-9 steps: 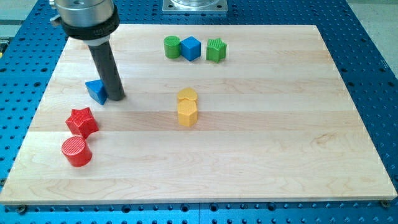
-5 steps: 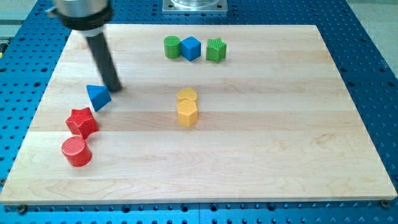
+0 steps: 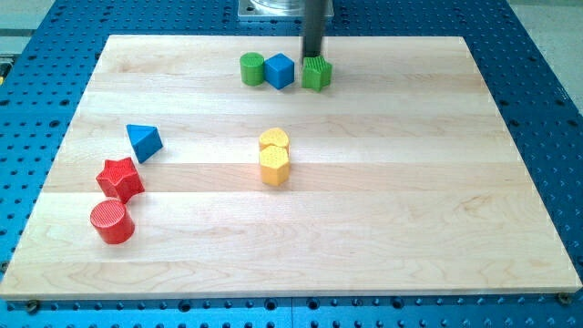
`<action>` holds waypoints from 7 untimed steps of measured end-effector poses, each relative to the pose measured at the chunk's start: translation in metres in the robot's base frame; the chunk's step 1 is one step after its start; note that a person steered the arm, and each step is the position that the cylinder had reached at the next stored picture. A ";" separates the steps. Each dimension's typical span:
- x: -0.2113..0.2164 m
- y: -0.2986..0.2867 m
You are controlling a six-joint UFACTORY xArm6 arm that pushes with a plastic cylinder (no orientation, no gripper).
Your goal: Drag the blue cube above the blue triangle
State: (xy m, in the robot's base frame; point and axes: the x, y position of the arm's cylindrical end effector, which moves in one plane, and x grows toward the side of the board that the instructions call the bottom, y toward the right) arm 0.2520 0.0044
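OK, surface first: a light wooden board (image 3: 383, 182) with visible grain, lying on a blue perforated metal table (image 3: 547, 109). A grey metal base plate (image 3: 273, 9) shows at the view's top edge.

My tip (image 3: 312, 57) is a dark straight rod with no jaws, so nothing opens or closes and nothing is gripped. It sits at the top edge of the green ribbed block (image 3: 316, 73), touching or just behind it, can't tell which.

The blue cube (image 3: 280, 70) is in the top row, between the green cylinder (image 3: 252, 68) on the view's left and the green ribbed block on the right, close to both.

The blue triangle (image 3: 144, 142) is well apart, toward the view's left. Below it: red star (image 3: 120, 179), then a red cylinder (image 3: 111, 221) with a ribbed top.

Mid-board: yellow heart (image 3: 273, 141) touching a yellow hexagon (image 3: 274, 165) just below it.
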 end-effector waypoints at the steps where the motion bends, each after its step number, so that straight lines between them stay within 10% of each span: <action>1: 0.050 -0.046; 4: 0.138 0.057; 7: 0.120 -0.103</action>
